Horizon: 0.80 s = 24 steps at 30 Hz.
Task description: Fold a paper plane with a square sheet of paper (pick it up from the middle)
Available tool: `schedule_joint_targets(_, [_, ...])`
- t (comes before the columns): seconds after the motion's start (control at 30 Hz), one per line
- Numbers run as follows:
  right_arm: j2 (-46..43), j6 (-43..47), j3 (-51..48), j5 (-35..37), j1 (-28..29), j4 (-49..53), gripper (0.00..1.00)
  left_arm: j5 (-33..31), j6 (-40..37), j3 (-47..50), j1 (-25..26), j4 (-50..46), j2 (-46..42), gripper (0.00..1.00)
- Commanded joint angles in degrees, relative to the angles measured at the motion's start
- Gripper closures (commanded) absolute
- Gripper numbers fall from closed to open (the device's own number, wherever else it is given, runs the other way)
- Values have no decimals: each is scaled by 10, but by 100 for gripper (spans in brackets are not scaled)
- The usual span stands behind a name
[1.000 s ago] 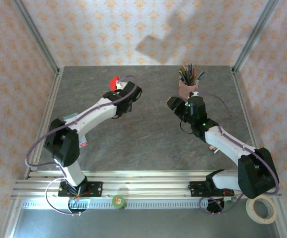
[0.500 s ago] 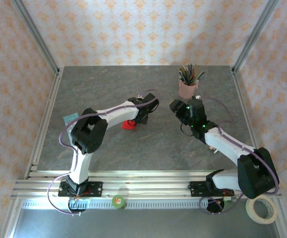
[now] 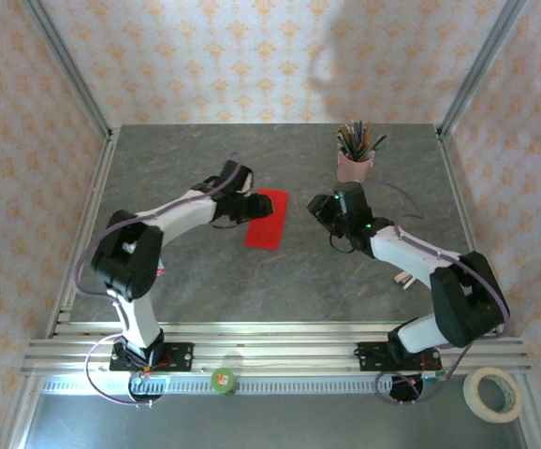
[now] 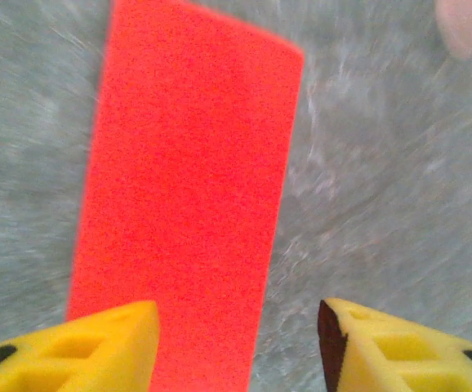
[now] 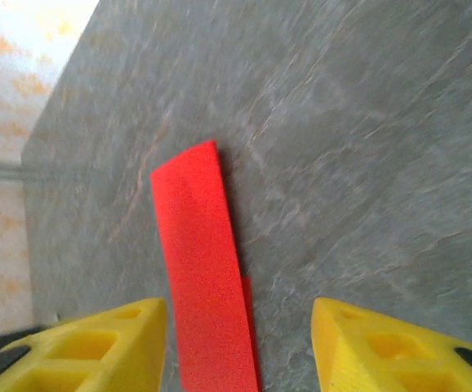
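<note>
Fingers of the left gripper (image 3: 248, 204) stand apart, empty, over the left part of the red paper (image 3: 267, 218), a flat strip mid-desk; the right gripper (image 3: 317, 208) sits right of it, near the pink pencil cup (image 3: 355, 166). Left wrist: yellow fingers (image 4: 97, 347) spread, red paper (image 4: 187, 188) flat ahead. Right wrist: fingers (image 5: 383, 347) likewise apart, red paper (image 5: 199, 269) ahead.

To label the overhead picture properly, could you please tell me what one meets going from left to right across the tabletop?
left pincer → red paper → right pincer → pencil cup
</note>
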<state>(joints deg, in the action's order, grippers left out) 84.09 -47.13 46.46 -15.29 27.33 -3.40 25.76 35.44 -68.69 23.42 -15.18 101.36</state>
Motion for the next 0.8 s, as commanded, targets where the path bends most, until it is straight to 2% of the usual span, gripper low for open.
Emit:
schedule_joint_targets(0.0, [44,7,37,-19,37,6,57,23,50,54,-31,62,-57,40])
schedule_joint_targets(0.17, [140,-1,94,-42,95,6,71,10,56,138,-85,85,-118,26])
schedule_joint_targets(0.27, [186,-2,127,-39,115,14,73,10,60,180,-99,116,-153,16])
schedule_joint_targets(0.47, [243,13,156,-37,118,41,74,10,61,212,-103,121,-169,5])
schedule_joint_targets(0.6, [269,49,164,-55,116,60,74,18,55,214,-103,118,-166,1])
schedule_joint_targets(0.77, [295,144,171,-84,114,121,74,32,38,209,-103,111,-159,1])
